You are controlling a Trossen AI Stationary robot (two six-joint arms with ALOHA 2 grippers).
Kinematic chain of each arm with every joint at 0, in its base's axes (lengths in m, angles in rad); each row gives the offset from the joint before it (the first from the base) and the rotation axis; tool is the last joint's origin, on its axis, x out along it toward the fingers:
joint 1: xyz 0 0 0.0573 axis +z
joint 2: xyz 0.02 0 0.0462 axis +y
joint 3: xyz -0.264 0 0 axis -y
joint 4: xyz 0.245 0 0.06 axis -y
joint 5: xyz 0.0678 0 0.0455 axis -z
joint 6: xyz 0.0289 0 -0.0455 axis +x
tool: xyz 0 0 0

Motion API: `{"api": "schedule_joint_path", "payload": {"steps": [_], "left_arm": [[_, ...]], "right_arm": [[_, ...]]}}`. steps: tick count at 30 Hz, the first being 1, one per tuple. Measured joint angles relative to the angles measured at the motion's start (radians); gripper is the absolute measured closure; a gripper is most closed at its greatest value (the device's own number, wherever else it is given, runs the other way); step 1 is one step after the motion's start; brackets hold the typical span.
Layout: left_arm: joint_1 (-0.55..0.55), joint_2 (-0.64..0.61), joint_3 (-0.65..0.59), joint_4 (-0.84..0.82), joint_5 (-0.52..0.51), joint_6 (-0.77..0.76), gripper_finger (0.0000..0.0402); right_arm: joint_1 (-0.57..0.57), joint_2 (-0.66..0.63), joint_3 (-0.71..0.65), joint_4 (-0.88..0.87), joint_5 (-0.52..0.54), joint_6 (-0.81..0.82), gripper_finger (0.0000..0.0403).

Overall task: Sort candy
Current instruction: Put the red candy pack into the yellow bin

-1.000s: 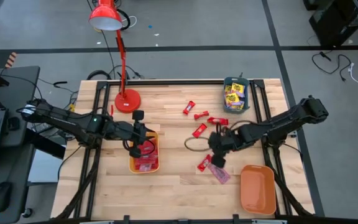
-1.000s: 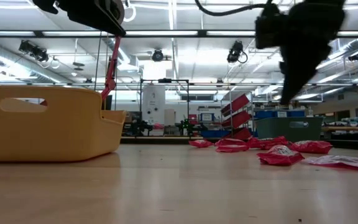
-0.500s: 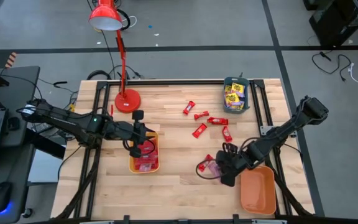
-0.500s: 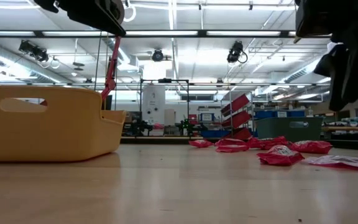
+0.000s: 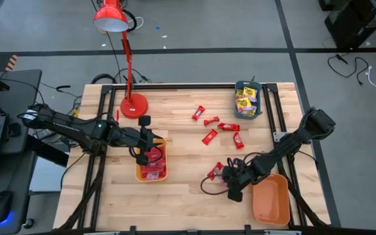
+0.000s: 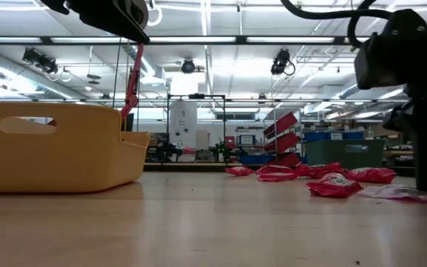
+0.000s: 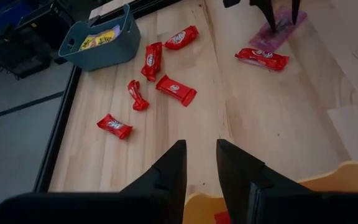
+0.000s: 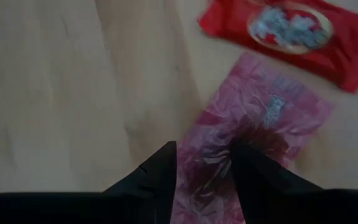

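Parted narrowly, right gripper (image 8: 201, 171) fingers, straddling one end of pinkish-purple packet (image 8: 253, 140) flat on table (image 5: 181, 196); tips down at wrapper, not closed on it. Just beside packet, red candy (image 8: 294, 28). From above, right gripper (image 5: 232, 185) low near front edge, close to orange tray (image 5: 270, 199). Left gripper (image 7: 197, 171) with narrow gap between fingers, nothing between them, poised over yellow tray (image 5: 152, 163) holding red sweets. Loose red candies (image 5: 209, 136) scattered mid-table; yellow packets in teal bin (image 5: 247, 99) at far right corner. Red desk lamp (image 5: 133, 104) at far left.
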Motion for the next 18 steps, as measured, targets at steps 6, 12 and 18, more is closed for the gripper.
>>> {"api": "schedule_joint_path", "payload": {"steps": [6,12,18], "left_arm": [[0.0,0.0,0.0,-0.02,-0.001,0.002,0.0312],[0.0,0.0,0.0,-0.019,-0.001,0.002,0.0312],[0.0,0.0,0.0,-0.015,-0.002,0.002,0.0312]], "right_arm": [[0.01,0.061,0.006,0.044,0.006,0.013,0.0263],[0.001,0.052,0.001,-0.024,0.155,0.035,0.0269],[-0.001,-0.035,-0.004,-0.074,0.238,0.009,0.0281]]}}
